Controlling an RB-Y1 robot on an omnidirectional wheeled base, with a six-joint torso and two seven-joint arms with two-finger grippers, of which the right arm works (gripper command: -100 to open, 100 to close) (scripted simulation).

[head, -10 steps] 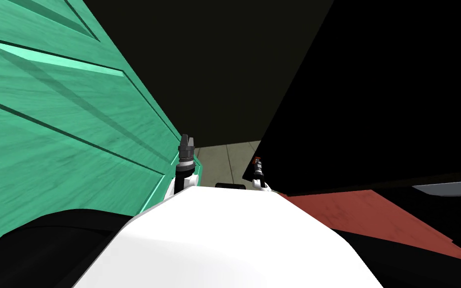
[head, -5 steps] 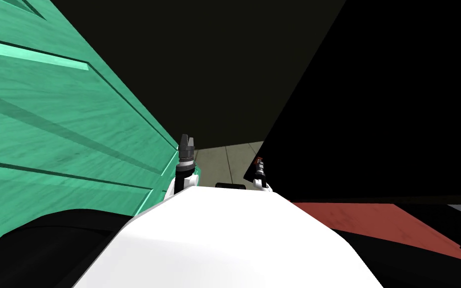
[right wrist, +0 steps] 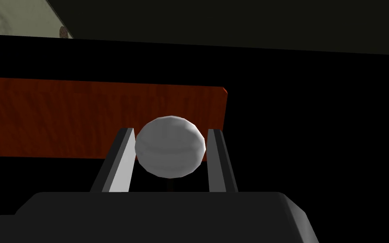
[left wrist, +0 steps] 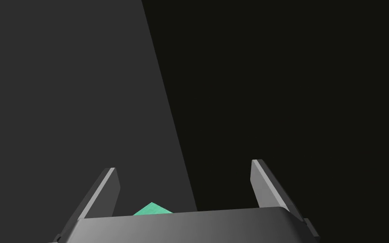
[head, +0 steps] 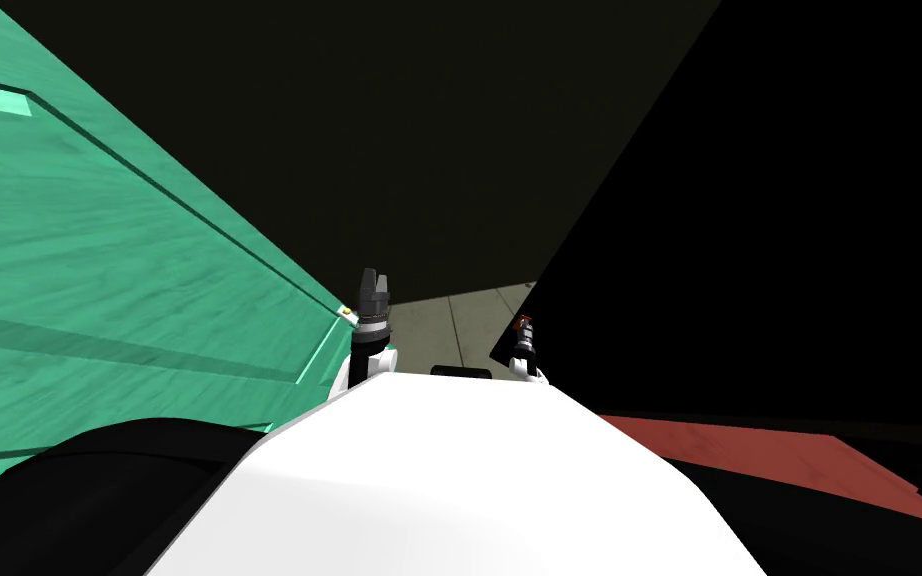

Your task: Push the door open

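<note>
Two grippers differ: the wide-open, empty left gripper (head: 373, 276) sits just beside the free edge of the green wood-grained panelled door (head: 99, 300) on my left, where a steady sideways press probably serves best, while the right gripper (right wrist: 170, 130) clamps a grey faceted ball (right wrist: 170, 147).

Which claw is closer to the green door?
The left. The left claw sits open right beside the edge of the green door; the right claw is farther right, closed around a grey knob.
</note>
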